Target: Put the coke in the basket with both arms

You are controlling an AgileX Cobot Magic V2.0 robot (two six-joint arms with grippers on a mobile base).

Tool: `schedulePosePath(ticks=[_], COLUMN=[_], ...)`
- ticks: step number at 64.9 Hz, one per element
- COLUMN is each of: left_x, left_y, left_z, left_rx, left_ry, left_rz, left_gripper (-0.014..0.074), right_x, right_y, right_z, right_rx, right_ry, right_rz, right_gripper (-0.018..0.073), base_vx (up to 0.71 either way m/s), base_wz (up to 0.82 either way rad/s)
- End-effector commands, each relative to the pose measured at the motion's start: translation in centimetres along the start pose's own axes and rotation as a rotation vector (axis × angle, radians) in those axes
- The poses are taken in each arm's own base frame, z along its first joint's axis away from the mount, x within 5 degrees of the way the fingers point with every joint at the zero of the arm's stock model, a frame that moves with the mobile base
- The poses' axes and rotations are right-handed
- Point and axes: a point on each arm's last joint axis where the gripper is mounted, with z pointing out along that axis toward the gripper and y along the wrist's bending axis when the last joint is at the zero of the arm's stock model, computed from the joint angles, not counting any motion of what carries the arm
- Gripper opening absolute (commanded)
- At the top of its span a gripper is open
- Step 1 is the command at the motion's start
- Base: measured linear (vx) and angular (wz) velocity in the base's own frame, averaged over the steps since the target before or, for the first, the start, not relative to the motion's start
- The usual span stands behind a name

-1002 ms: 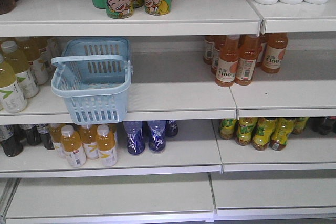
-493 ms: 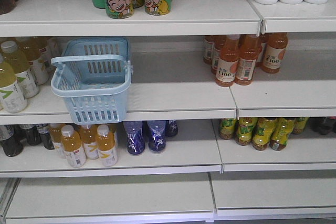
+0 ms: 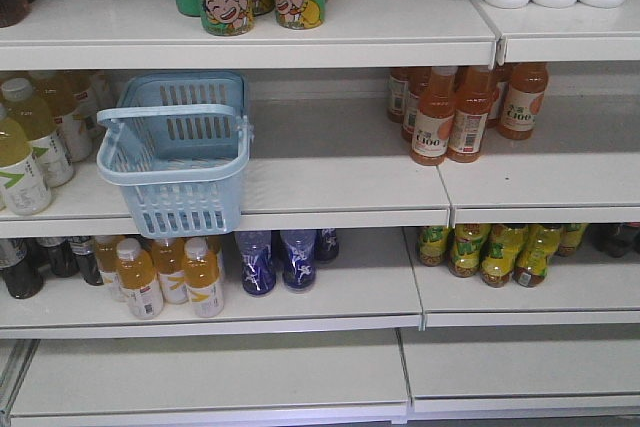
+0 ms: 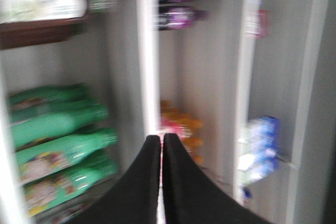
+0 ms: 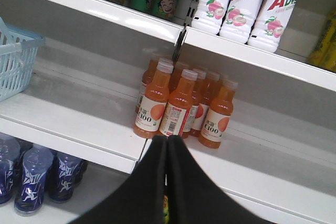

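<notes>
Red-capped coke cannot be made out in any view; dark bottles (image 3: 616,238) at the far right of the lower shelf are too cut off to name; the basket (image 3: 172,119) stands empty on the middle shelf (image 3: 330,172), up and to the left of the right hand (image 5: 168,139), its front seeming to overhang the edge. Both hands are pressed shut and hold nothing; the left hand (image 4: 161,137) faces green bottles (image 4: 58,129) in a smeared picture. The risks, as I judge them: grabbing a white-labelled dark bottle (image 3: 20,272) instead, or nudging the overhanging basket off. Only the front view shows the basket whole, yet no hand; only the right wrist view shows orange bottles (image 5: 181,106) just ahead of its hand.
</notes>
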Motion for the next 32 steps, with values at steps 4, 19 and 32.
schedulePosePath(ticks=[4,19,32], left_x=[-0.2,0.4,1.6], left_y=[-6.1,-8.6,-5.5], left_z=[0.9,4.3,8.3], left_rx=[0.208,0.197,0.042], left_ry=[0.001,0.055,0.150], left_rz=[0.153,0.174,0.149], left_gripper=[-0.0006,0.0078,0.0356], right_x=[-0.2,-0.2,-0.2], right_y=[-0.1,-0.1,-0.1], right_z=[-0.1,-0.1,-0.1], right_rx=[0.028,0.028,0.028], right_ry=[-0.064,-0.064,-0.065], right_rz=[-0.016,-0.016,-0.016], right_gripper=[-0.0009,-0.0009,-0.0009], base_vx=[0.00,0.00,0.00], base_wz=[0.00,0.00,0.00])
